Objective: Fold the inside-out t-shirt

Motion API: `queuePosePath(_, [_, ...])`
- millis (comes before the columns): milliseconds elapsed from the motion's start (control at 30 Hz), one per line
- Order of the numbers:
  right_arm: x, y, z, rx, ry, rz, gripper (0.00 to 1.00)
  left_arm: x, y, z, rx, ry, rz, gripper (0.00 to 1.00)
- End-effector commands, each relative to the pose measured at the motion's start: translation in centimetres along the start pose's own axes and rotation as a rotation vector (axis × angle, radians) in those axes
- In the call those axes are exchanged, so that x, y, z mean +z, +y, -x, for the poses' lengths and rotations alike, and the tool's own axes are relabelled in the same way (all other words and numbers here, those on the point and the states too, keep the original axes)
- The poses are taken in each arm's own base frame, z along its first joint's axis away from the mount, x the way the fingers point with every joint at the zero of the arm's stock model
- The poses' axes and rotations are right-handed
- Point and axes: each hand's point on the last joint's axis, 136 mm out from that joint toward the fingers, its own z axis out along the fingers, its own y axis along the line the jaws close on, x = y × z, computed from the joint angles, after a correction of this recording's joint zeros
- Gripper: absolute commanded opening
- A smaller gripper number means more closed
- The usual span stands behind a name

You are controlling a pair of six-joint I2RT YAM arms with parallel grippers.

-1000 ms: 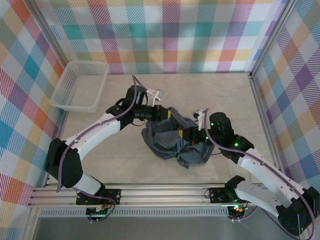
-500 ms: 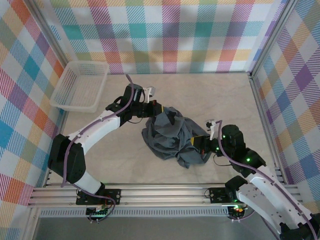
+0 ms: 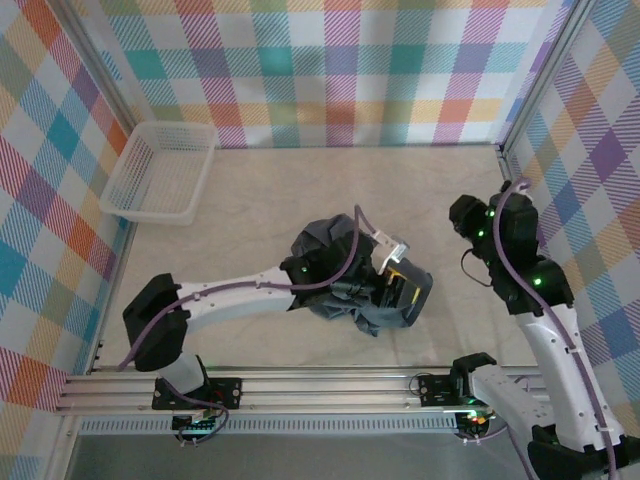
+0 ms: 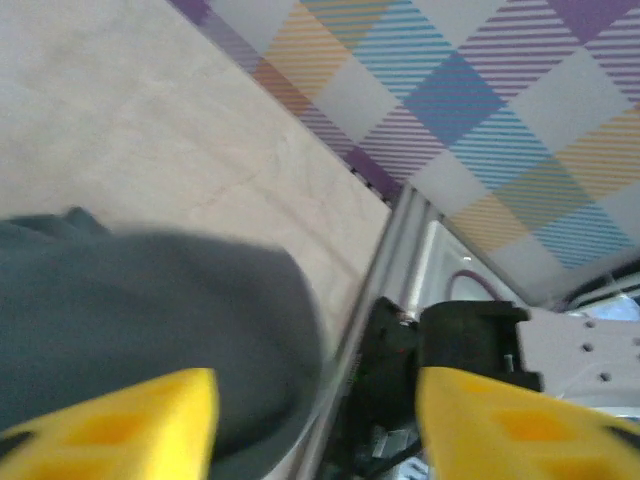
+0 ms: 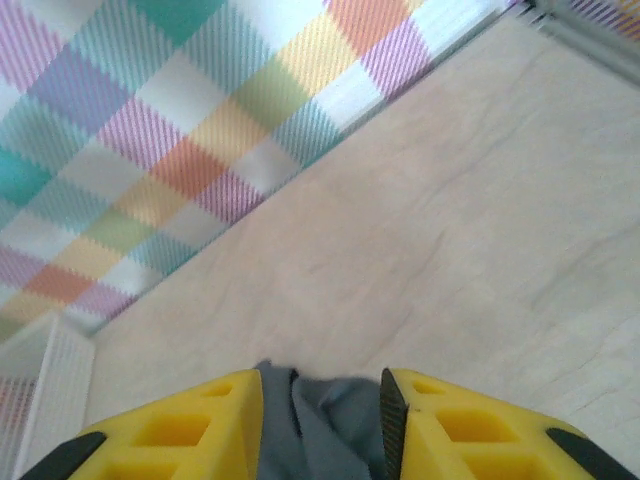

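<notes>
Your left pincer [image 4: 317, 392] stands spread, with the inside-out t-shirt [image 4: 150, 320] just beside one yellow finger. Your right pincer [image 5: 320, 385] is spread too, at the overhead frame's right, apart from the cloth. The shirt lies bunched mid-frame on the desk [image 3: 250, 215]; the white basket [image 3: 160, 170] sits upper left.
</notes>
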Motion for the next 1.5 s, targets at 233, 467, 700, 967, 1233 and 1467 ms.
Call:
queuePosePath(233, [9.1,6.7,-12.9,-0.219,0.576,0.240,0.50,-16.1,21.7,5.0,-0.410,-0.123,0.671,0.63])
queuePosePath(467, [13.0,8.4,-21.5,-0.275,0.843,0.282,0.64,-13.5,30.4,0.8,-0.678,0.019,0.639,0.65])
queuePosePath(700, [13.7,9.4,-28.4,-0.310,1.008,0.302,0.65,-9.0,33.8,-1.9,-0.800,0.081,0.583,0.60])
queuePosePath(967, [14.1,10.2,-28.1,-0.332,0.968,0.303,0.08,-9.7,34.4,-1.1,-0.782,0.060,0.638,0.03])
queuePosePath(1233, [12.4,15.5,-22.4,-0.372,0.798,0.463,0.00,-15.1,29.3,10.0,-0.610,-0.126,0.552,0.00])
queuePosePath(1467, [8.6,21.6,-10.4,-0.367,0.415,0.619,0.00,-26.1,14.1,24.0,-0.249,-0.411,0.401,0.00])
